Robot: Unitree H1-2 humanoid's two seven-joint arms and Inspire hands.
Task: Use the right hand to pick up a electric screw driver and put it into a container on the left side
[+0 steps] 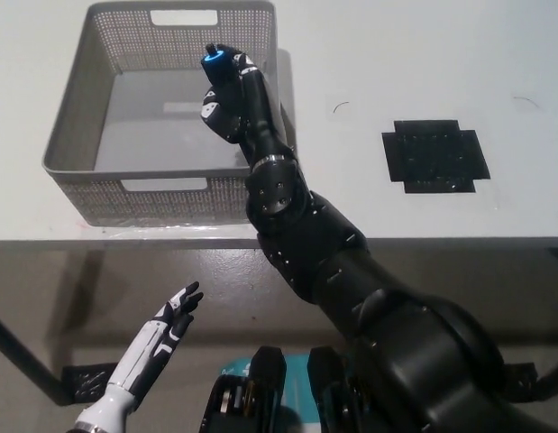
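Observation:
My black right hand [230, 101] is shut on the electric screwdriver [215, 68], a dark tool with a blue ring at its tip pointing up. The hand hovers over the right part of the grey mesh container [71, 135], which stands on the white table at the left. The black right arm rises from the bottom right and crosses the container's front right corner. My white left hand [166, 325] rests below the table edge at the lower left, fingers spread and holding nothing.
A black cross-shaped mat [434, 154] lies on the white table [369, 72] to the right of the arm. The table's front edge runs across the picture's middle, with floor below it.

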